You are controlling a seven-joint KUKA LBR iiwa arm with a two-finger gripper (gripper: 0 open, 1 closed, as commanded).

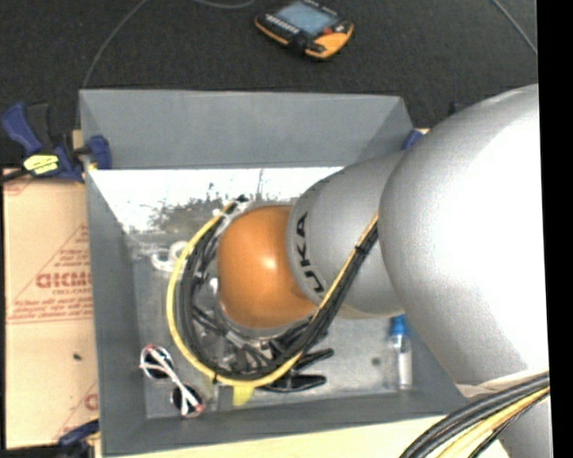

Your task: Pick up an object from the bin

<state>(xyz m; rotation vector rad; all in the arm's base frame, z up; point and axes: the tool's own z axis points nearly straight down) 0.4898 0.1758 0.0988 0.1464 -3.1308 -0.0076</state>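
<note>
My gripper (236,351) is low in the bin's front-middle, mostly hidden under the arm's orange cover and its cables. Just right of it a black, long, pointed thing (301,378) lies on the floor. A small yellow piece (241,396) sits right in front of the gripper near the front wall. To the left lies a white, red and black looped thing (171,376), like thin frames or cord, in the front left corner. What lies directly under the gripper is hidden.
A small clear bottle with a blue cap (401,353) stands near the front right wall. A pale ring-like thing (161,260) lies at the left, towards the back. The arm covers the bin's middle and right.
</note>
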